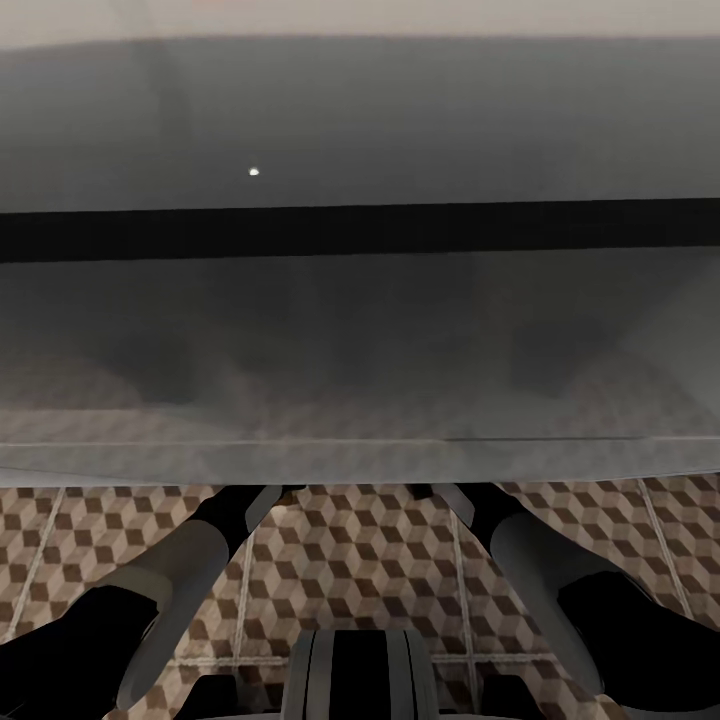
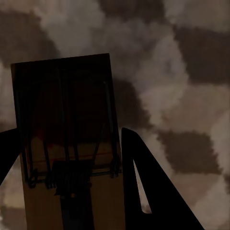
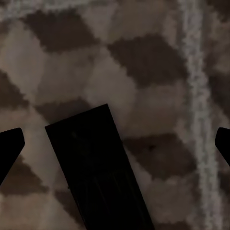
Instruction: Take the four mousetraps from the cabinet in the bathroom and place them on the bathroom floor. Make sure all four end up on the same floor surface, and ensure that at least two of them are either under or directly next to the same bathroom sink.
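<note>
In the left wrist view a tan mousetrap (image 2: 67,120) with dark wire and a red mark sits between my left gripper's (image 2: 67,132) two dark fingers (image 2: 143,187), which press against its long sides, just above the cube-patterned bathroom floor (image 2: 191,96). The right wrist view has a second mousetrap (image 3: 96,167), dark in shadow, lying flat on the floor (image 3: 143,57) between the wide-open fingers of my right gripper (image 3: 117,139), touching neither. In the head view both forearms reach under a wide pale vanity front (image 1: 360,350), which hides the grippers and the sink.
The vanity's lower edge (image 1: 360,470) hangs over the arms, with a dark horizontal gap (image 1: 360,230) higher up. Patterned floor tiles (image 1: 350,560) with pale grout lines show between my arms, above the robot's base (image 1: 360,675).
</note>
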